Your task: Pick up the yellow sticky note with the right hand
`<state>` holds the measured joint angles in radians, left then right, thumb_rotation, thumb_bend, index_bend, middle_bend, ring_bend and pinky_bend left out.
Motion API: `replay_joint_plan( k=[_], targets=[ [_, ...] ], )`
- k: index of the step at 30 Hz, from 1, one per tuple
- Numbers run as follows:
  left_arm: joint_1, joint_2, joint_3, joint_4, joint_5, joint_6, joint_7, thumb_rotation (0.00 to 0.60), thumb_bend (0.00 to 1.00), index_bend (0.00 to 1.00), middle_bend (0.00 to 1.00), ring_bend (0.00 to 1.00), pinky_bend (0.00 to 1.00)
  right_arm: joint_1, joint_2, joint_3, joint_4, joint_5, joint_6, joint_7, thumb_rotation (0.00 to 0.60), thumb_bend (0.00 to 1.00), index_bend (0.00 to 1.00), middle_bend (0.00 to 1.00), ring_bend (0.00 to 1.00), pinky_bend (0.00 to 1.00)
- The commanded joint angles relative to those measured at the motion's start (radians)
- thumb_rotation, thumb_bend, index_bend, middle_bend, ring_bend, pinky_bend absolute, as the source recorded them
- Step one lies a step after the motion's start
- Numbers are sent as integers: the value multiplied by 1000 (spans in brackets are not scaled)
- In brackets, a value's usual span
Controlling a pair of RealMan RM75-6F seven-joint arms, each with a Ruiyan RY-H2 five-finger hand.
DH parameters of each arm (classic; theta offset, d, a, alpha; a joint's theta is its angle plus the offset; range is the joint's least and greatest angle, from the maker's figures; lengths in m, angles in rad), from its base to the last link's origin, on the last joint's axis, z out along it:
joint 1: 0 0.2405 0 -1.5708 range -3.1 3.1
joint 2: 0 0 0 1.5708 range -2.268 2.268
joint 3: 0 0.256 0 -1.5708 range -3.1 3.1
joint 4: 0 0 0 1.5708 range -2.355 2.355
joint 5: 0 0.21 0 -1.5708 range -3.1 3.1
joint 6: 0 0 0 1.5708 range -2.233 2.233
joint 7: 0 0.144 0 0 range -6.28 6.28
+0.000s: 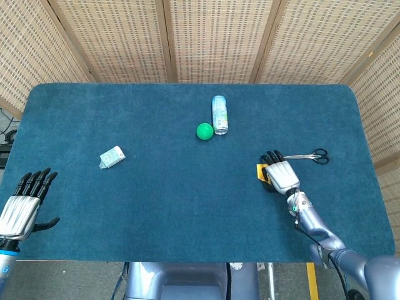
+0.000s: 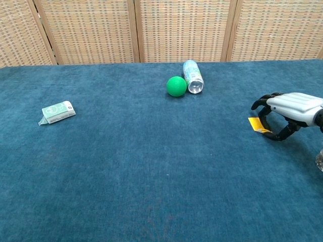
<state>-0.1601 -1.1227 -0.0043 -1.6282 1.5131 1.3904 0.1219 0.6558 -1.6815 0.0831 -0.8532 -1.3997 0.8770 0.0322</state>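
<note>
Two robot hands: right robot hand [image 2: 290, 108] at the right edge of the chest view, lower right of centre in the head view; left robot hand [image 1: 24, 203] at the lower left corner of the head view, outside the chest view.
Task item: one yellow sticky note [image 2: 258, 124], right side of the frame, on the blue worktop [image 2: 151, 166], its left part showing past the fingers.
Key relation: note lies directly beneath the right robot hand, toward its fingertip side; fingers curl over the note and the thumb comes in from below.
Right robot hand state: fingers arched and closing around the note; the note's left corner looks a little tilted, but whether it is firmly pinched or lifted clear of the worktop cannot be told.
Left robot hand state: fingers spread, holding nothing, well apart from the note.
Nearer hand: the right, by far.
Note long axis: too covered to judge.
Other items, counted: one green ball [image 2: 176, 86] touching or just beside one lying can [image 2: 193, 76], upper centre; one small mint-green packet [image 2: 58, 112], left; one pair of scissors [image 1: 308, 156], just beyond the right robot hand in the head view.
Step judged: securing the pinch, lift not yet evident.
</note>
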Motion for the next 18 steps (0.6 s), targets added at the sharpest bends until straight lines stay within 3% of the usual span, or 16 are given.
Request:
replay_joint_plan(
  k=[1,10,18],
  targets=[
    [0,0,0,0,0,0,0,600,22,0,0,0,0,1,-9,-1,16,-3,1,11,600,466,619,160,0,0],
    [0,1,0,-1,0,-1,0,600,22,0,0,0,0,15,-13,15,47,-4,4,32,600,466,631,170,0,0],
    [-1,1,0,-2,-2,-2,-2,600,22,0,0,0,0,103,-28,106,171,68,-87,47,600,466,637,180,0,0]
  ],
)
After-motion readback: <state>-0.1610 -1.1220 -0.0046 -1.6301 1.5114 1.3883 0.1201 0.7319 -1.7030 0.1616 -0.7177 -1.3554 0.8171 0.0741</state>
